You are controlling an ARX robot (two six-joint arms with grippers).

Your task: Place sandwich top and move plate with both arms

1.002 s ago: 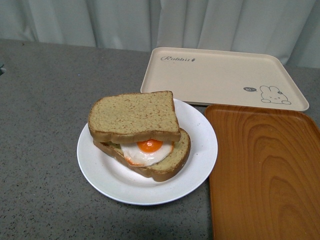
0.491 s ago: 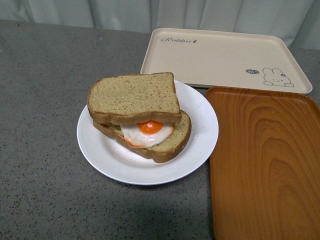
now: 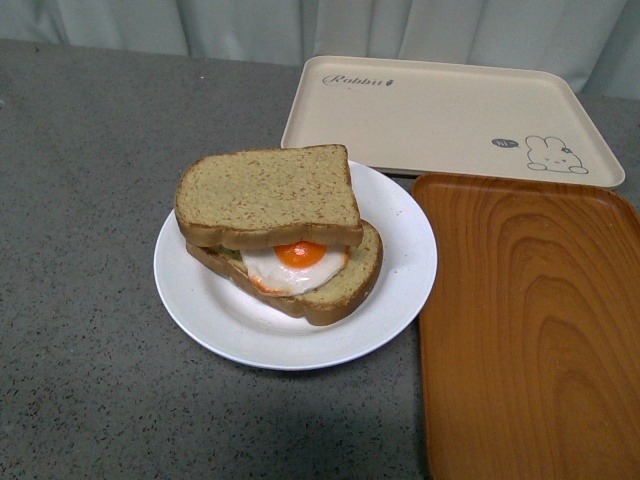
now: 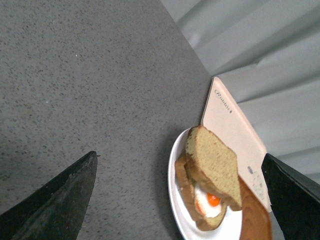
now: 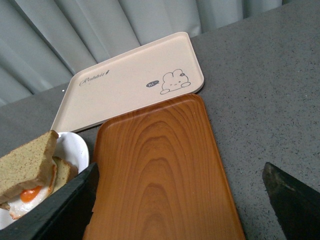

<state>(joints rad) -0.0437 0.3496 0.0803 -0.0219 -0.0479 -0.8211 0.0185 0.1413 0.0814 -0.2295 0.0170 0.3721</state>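
Both stand wide and empty, left gripper (image 4: 178,156) and right gripper (image 5: 180,166). I judge placing done: sandwich top (image 3: 268,195) sits on the egg slice (image 3: 340,290) on the plate (image 3: 200,300); the plate's move remains, rabbit tray (image 3: 450,110) beyond.

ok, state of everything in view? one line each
sandwich top: on the egg slice, set back, yolk showing in front
egg slice: on the plate, partly covered
plate: flat on the table, ungripped
rabbit tray: flat, nothing on it
wood tray: flat, visible part bare
left fingers: open, holding nothing
right fingers: open, holding nothing
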